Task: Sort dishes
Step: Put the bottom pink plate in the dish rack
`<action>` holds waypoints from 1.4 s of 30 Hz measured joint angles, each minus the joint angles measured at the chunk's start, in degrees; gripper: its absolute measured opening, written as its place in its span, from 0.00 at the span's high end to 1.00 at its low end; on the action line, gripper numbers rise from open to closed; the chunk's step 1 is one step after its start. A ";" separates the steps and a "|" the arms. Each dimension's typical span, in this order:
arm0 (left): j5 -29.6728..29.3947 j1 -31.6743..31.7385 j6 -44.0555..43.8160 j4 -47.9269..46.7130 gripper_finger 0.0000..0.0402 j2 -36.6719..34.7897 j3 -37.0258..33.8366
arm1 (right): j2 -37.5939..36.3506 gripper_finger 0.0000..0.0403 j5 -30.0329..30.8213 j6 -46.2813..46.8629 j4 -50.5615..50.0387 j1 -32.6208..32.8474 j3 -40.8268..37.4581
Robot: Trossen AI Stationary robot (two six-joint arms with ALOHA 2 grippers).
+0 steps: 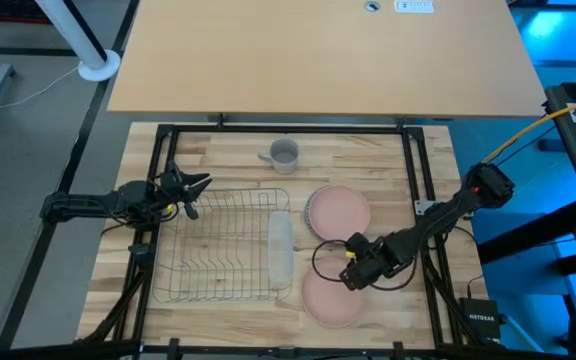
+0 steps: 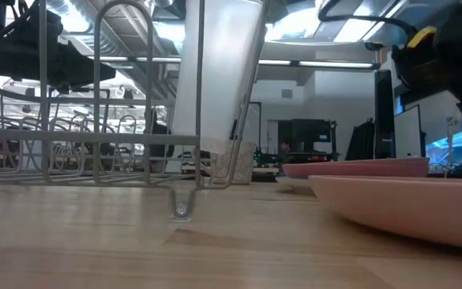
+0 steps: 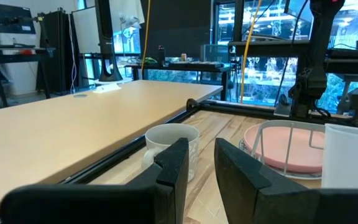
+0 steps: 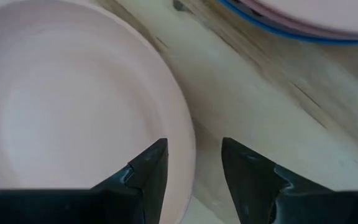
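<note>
R gripper (image 4: 193, 163) sits low over the near pink plate (image 1: 330, 298), jaws part open, straddling its rim, nothing held yet. Seat one finger under the lip before you close. Next, a plate stands in the rack (image 1: 223, 245); second pink plate (image 1: 339, 211) beyond. L gripper (image 1: 190, 190) waits by the rack's far corner, jaws nearly closed, empty.

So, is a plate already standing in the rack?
No; the rack holds no plate, and both pink plates lie on the table.
</note>
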 joint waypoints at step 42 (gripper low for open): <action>0.00 0.00 -19.34 0.03 0.83 0.00 0.00 | 6.41 0.97 2.43 -4.90 -19.10 -0.01 17.16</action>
